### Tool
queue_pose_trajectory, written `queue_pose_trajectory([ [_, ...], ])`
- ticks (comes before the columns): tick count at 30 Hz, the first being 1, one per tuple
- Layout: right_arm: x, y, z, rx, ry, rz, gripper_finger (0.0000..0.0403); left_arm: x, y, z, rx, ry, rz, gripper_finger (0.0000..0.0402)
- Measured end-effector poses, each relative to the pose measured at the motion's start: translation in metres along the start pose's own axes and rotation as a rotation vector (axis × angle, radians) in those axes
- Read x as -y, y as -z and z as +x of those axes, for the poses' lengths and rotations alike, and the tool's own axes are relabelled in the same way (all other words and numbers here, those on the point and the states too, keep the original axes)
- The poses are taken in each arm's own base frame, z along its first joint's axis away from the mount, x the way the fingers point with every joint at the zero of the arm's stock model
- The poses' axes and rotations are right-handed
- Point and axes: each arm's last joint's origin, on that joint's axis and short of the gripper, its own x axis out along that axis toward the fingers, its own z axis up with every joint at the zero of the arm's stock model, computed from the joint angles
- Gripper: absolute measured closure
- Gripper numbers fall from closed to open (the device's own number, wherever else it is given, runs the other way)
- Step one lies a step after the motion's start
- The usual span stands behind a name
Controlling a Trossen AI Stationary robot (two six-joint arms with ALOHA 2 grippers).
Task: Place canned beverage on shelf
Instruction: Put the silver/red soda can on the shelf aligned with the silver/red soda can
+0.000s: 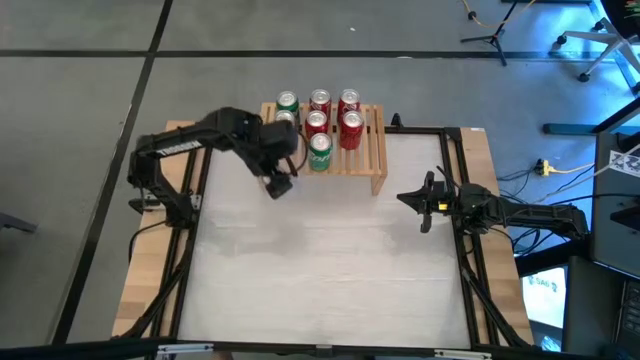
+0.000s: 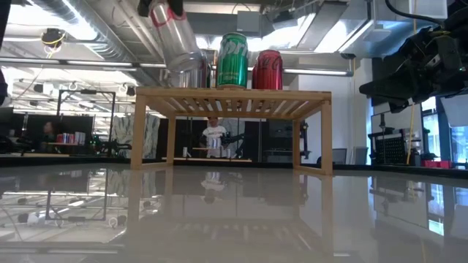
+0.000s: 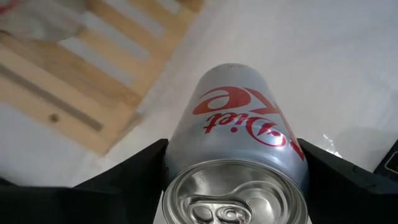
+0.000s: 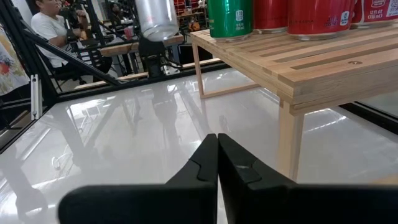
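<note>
Your left end effector [image 1: 279, 184] sits upper left of centre in the high view, fingers clamped around a silver can [image 3: 239, 134]. Your right end effector [image 1: 424, 203] waits at the right, fingers pressed together.

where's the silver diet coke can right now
In the high view, the silver Diet Coke can is held in the left claw, just off the shelf's left end, near the green can.

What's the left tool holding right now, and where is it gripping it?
The left tool holds a silver Diet Coke can by its sides near the top rim, beside the shelf.
</note>
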Motion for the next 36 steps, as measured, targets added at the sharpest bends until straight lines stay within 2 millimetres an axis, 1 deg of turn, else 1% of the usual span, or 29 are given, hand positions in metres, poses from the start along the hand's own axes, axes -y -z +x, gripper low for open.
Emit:
queue_pose_trajectory([
  [7,0.000,0.000,0.000,0.000,0.000,0.000,0.0401,-0.026,-0.013,-0.012,0.054,-0.009,-0.002,0.0115],
  [15,0.000,0.000,0.000,0.000,0.000,0.000,0.0401,-0.050,-0.022,-0.020,0.085,-0.032,-0.024,0.0114],
  [26,0.000,0.000,0.000,0.000,0.000,0.000,0.0401,-0.065,-0.026,-0.021,0.091,-0.057,0.013,0.0114],
  [36,0.000,0.000,0.000,0.000,0.000,0.000,0.0401,-0.068,-0.026,-0.022,0.098,-0.116,0.104,0.0114],
])
